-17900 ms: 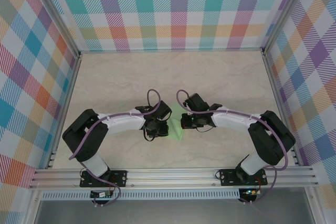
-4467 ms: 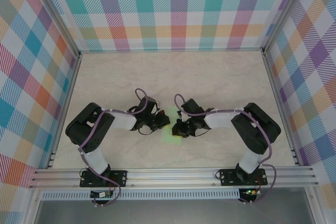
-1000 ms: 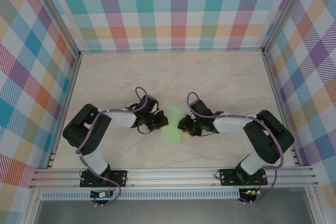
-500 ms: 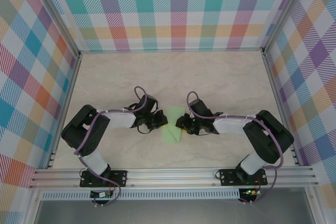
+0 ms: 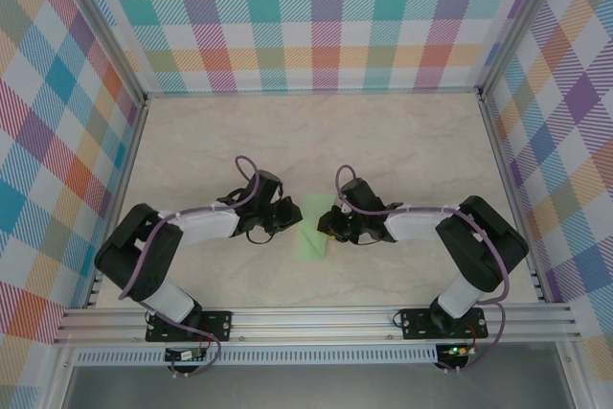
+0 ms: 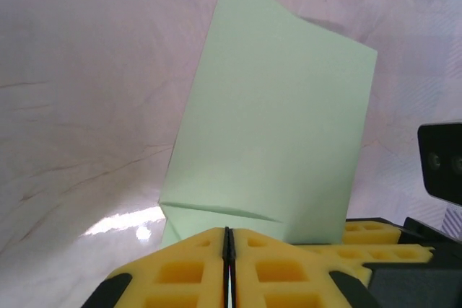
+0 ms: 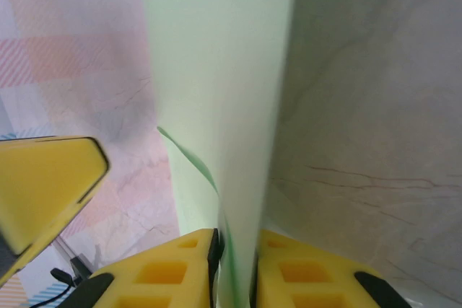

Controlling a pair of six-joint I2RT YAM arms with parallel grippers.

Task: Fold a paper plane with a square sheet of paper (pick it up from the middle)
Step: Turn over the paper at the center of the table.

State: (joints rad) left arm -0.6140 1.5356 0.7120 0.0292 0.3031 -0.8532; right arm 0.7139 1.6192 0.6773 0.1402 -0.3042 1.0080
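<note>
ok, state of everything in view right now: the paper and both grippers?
green paper sheet: partly folded, creased flap showing, not yet a plane.
left gripper: shut, pads together at the sheet's near edge; whether it grips the sheet is unclear.
right gripper: closing on the sheet's edge.

This looks like a robotics lab test cell: a left arm and a right arm are bolted to an aluminium frame at the near edge of a marble-look worktop, enclosed by checked walls.
</note>
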